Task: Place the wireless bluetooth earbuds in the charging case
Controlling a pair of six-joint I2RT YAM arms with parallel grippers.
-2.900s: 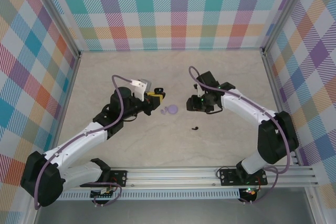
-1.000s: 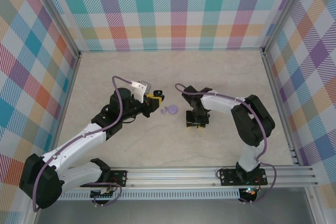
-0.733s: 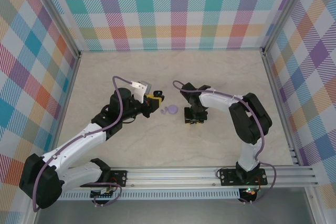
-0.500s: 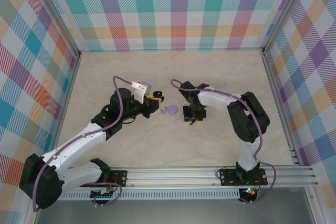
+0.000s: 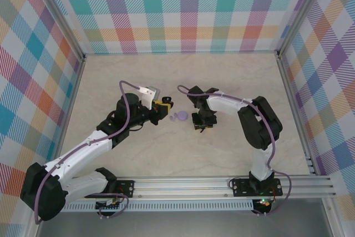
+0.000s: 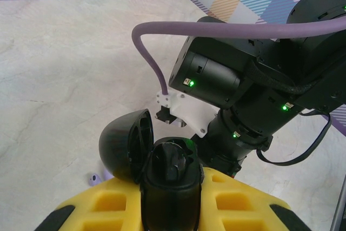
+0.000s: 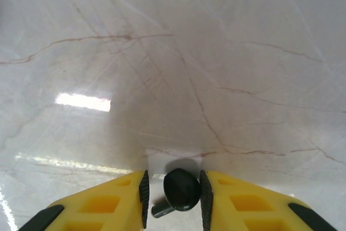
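Observation:
My left gripper (image 6: 172, 185) is shut on the charging case (image 6: 168, 204), a black clamshell held upright. Its domed lid (image 6: 125, 144) stands hinged open to the left, and a dark rounded piece sits in a well. From above, this gripper (image 5: 165, 104) is left of centre. A tiny black earbud (image 7: 181, 189) lies between the yellow fingers of my right gripper (image 7: 173, 189). The right pad touches it and a slim gap remains at the left pad, so the jaws are narrowly open. From above, the right gripper (image 5: 201, 126) points down, close to the right of the case.
A small lavender puck (image 5: 181, 116) lies on the marble table (image 5: 138, 148) between the two grippers, and a lavender bit (image 6: 93, 178) peeks out beside the lid. The right arm's black wrist (image 6: 243, 96) looms just beyond the case. Checked walls ring the table.
My right gripper has come down to the table, and its jaws have narrowed around the earbud. The left gripper has held still with the case.

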